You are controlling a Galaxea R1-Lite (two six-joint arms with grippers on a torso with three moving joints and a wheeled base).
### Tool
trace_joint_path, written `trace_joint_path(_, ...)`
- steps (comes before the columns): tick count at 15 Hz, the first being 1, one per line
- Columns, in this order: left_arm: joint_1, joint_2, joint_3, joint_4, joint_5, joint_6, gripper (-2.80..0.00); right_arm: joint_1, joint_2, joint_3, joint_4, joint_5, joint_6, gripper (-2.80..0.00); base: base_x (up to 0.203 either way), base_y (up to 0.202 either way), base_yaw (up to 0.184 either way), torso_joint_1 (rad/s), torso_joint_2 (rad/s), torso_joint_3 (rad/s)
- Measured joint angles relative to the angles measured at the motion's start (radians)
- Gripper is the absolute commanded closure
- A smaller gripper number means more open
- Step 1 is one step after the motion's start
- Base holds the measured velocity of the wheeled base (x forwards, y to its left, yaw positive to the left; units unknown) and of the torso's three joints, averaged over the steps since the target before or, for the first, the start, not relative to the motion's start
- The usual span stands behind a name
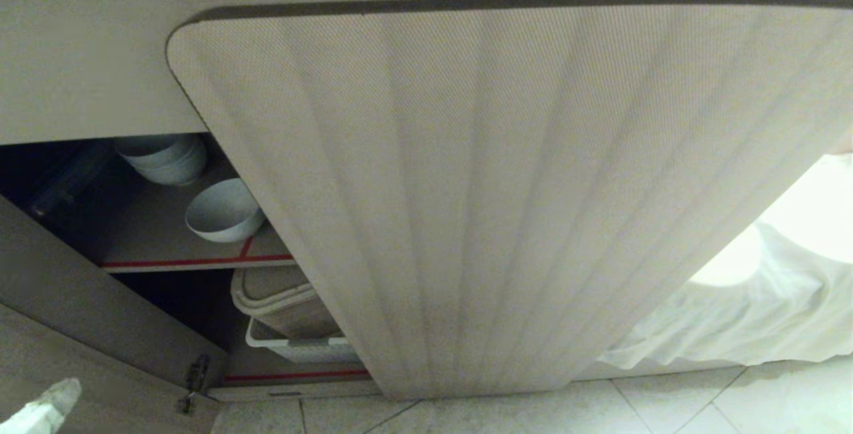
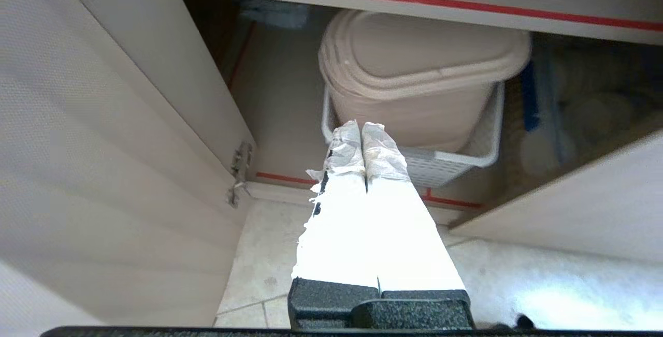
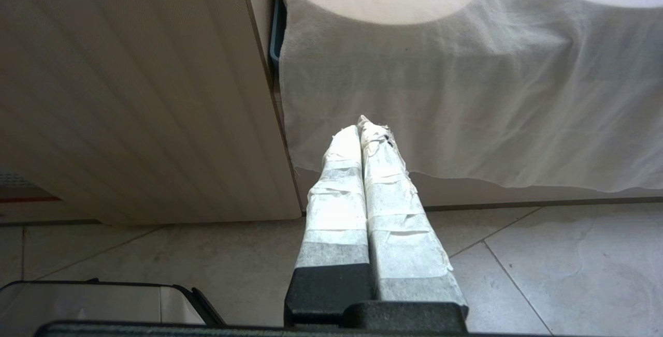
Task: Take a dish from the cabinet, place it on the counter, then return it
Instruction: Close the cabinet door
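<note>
On the upper shelf of the open cabinet [image 1: 466,207], the dish [image 1: 224,211] sits alone near the red-edged front, just before a stack of white bowls [image 1: 163,157]. The left gripper [image 2: 361,129] hangs low outside the opening, jaws pressed together and empty, pointing toward a beige bin [image 2: 419,73] in a white basket [image 2: 466,158] on the lower shelf. The right gripper [image 3: 365,129] also has its jaws together, holding nothing, before a white cloth [image 3: 466,93].
</note>
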Motion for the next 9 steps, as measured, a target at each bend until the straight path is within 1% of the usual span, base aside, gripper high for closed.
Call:
trace_joint_path(3,0.03,-0.152,0.001,0.11,-0.037,0.001,0.0,0.0,0.0,0.0,0.0,0.0,0.0,0.0,0.0,0.0,0.0,0.0,0.0,0.0)
trace_joint_path(6,0.048,-0.285,0.001,0.224,-0.04,0.029,0.0,0.0,0.0,0.0,0.0,0.0,-0.001,0.0,0.0,0.0,0.0,0.0,0.0,0.0)
trace_joint_path(9,0.03,-0.33,0.001,0.224,-0.033,0.051,0.0,0.0,0.0,0.0,0.0,0.0,0.0,0.0,0.0,0.0,0.0,0.0,0.0,0.0)
